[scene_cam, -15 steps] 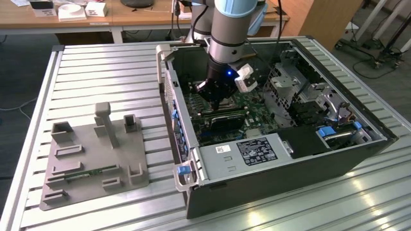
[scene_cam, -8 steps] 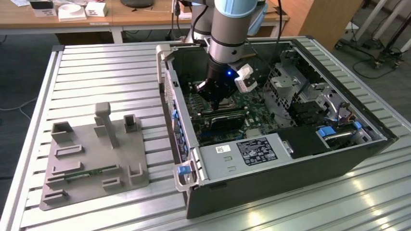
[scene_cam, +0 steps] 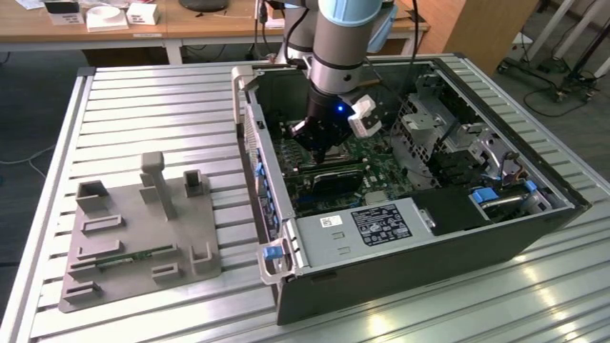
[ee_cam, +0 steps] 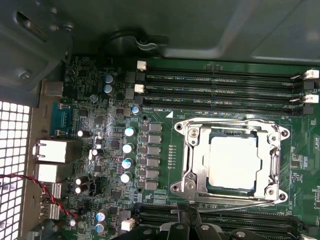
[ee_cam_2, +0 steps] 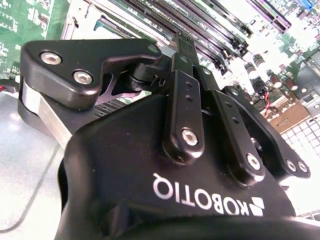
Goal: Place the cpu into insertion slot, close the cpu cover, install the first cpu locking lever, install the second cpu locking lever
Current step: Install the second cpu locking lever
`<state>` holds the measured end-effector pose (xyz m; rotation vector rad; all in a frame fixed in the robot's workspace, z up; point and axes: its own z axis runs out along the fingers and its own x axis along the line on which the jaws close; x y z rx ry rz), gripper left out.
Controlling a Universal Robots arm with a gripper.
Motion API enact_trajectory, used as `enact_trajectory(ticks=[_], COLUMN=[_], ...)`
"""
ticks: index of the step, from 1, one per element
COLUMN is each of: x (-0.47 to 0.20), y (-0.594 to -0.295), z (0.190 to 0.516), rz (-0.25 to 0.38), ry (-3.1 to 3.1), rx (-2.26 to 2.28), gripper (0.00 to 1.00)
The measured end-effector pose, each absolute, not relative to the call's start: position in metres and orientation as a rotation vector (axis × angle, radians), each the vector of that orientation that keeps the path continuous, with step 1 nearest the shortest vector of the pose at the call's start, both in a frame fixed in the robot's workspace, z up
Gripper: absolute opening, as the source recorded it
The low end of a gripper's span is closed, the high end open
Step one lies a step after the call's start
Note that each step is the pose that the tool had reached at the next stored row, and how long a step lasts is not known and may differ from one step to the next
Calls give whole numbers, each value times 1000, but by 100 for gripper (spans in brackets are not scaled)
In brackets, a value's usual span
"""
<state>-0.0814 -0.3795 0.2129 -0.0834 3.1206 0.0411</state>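
From the exterior view I see my arm reaching down into the open computer case, which lies on its side on the slatted metal worktop; the gripper hangs just above the motherboard, over the dark socket area, and a grey fixture block sits on the worktop well apart toward the exterior view's left. From here I cannot make out the gap between the jaws. In the second wrist view I look along the black body of the gripper; its linkages run close together toward the memory slots, so the jaws look drawn narrow, and I see nothing held between them. In the first wrist view the cpu lies flat in its socket, with the cpu cover down around it as a silvery frame, its window showing the chip's top. The thin wire levers run along the frame's edges; I cannot tell whether they are latched.
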Motion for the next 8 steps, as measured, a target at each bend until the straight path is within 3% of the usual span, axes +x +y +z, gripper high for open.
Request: enact_trajectory(ticks=[8], x=[-85], y=[-379], z=[212], rz=[41], ry=[3121], rx=[-83], gripper=[10])
